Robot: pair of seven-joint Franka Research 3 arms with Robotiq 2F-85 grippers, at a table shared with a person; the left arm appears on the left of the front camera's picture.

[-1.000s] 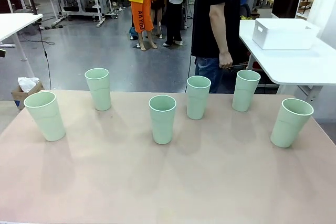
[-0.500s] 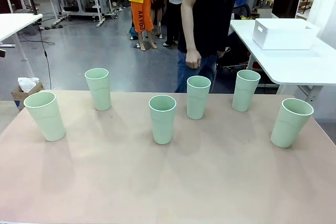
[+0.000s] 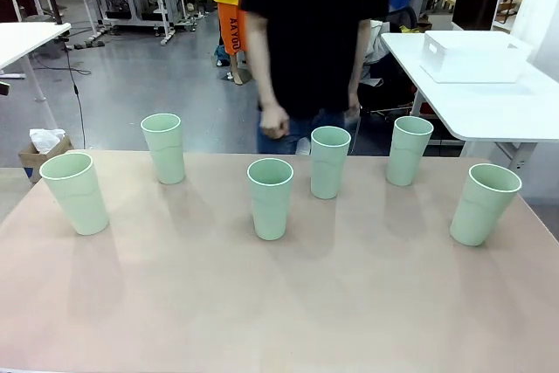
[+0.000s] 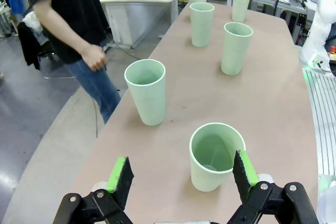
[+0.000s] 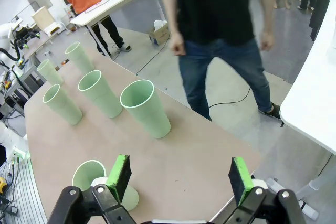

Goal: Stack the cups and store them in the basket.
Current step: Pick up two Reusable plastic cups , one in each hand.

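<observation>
Several pale mint-green cups stand upright and apart in a loose row on the tan table, from the leftmost cup through the middle cup to the rightmost cup. The white basket sits on a separate white table at the far right. My left gripper is open and hovers just short of the nearest cup, with another cup farther off. My right gripper is open above the table edge. One cup stands by its left finger and another cup lies ahead.
A person in a black shirt stands at the far edge behind the middle cups, one hand hanging near the table. The near half of the table is bare. Other white tables and people stand farther back.
The person has walked leftward along the far side of the table, from behind the right cups to behind the middle ones. The cups have not moved.
</observation>
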